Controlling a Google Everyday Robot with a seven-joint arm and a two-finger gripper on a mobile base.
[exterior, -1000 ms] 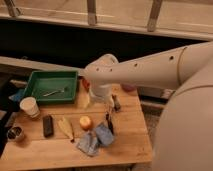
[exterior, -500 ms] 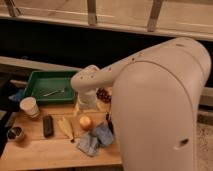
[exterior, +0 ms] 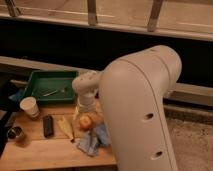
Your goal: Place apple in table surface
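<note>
Swinging nearer since half a second ago, the big white arm [exterior: 140,110] is now filling the right half of the view and covering more of the bench [exterior: 35,147], while the apple [exterior: 86,121] is lying where it lay before. The arm's narrow wrist is reaching down toward the middle of the bench, and the jaws are sitting at its lower end, directly over the apple and very close to it. The jaws are spread wide, not pinching the fruit.

The apple is resting just below the jaws, on or against the upper edge of a blue cloth [exterior: 92,142] that is lying crumpled on the planks. Just to the left of the jaws a pale yellow object [exterior: 66,127] is lying on the wood, and farther left a flat black object [exterior: 48,126]. Beyond that, well to the left, a paper cup [exterior: 29,106] is standing upright, with a small metal cup [exterior: 15,133] nearer the bench's front corner. Behind and to the left of the jaws a green tray [exterior: 47,82] is holding a utensil [exterior: 52,92].
</note>
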